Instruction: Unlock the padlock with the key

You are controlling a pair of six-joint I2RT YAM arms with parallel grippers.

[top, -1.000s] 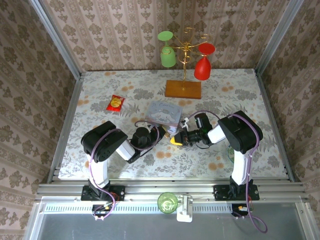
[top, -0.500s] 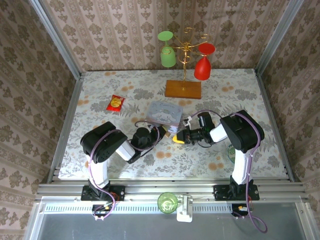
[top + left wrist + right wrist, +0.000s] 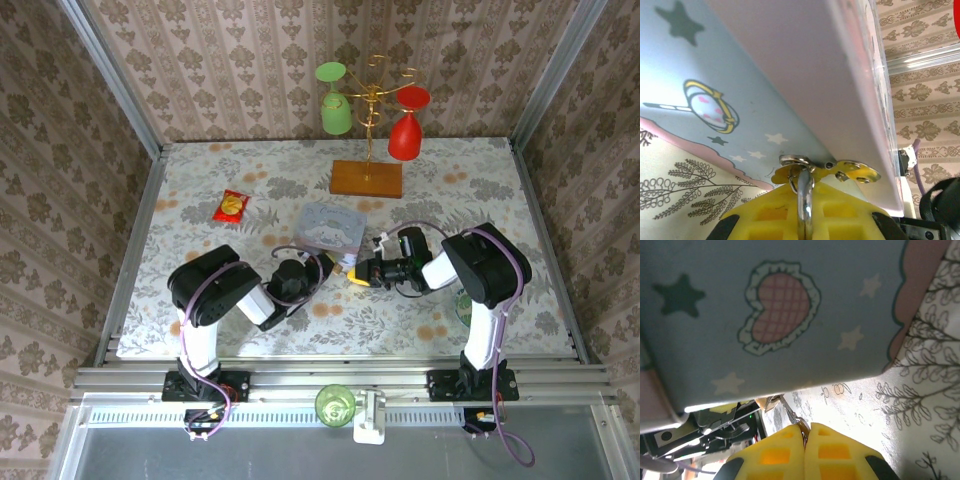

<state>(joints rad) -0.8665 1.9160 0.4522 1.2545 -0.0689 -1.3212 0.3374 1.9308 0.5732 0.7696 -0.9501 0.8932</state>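
Top external: high, behind arm bases, looks down over whole table [image 3: 480, 180] to back wall.
Left wrist: behind left gripper [image 3: 802, 200], low, very near pale blue tin [image 3: 700, 60], looks up along its side.
Right wrist: behind right gripper [image 3: 805, 432], equally near, faces tin from opposite side.
All three share tin.

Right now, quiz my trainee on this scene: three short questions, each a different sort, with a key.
1. True or false: the right gripper stands wide open.
2. The snack packet lies: A) on the table, left of the pale blue tin; B) on top of the tin; C) on the floor.
3. Fill in: the gold rack holds a green glass and a ___ glass.
Key: 1 false; 2 A; 3 red.
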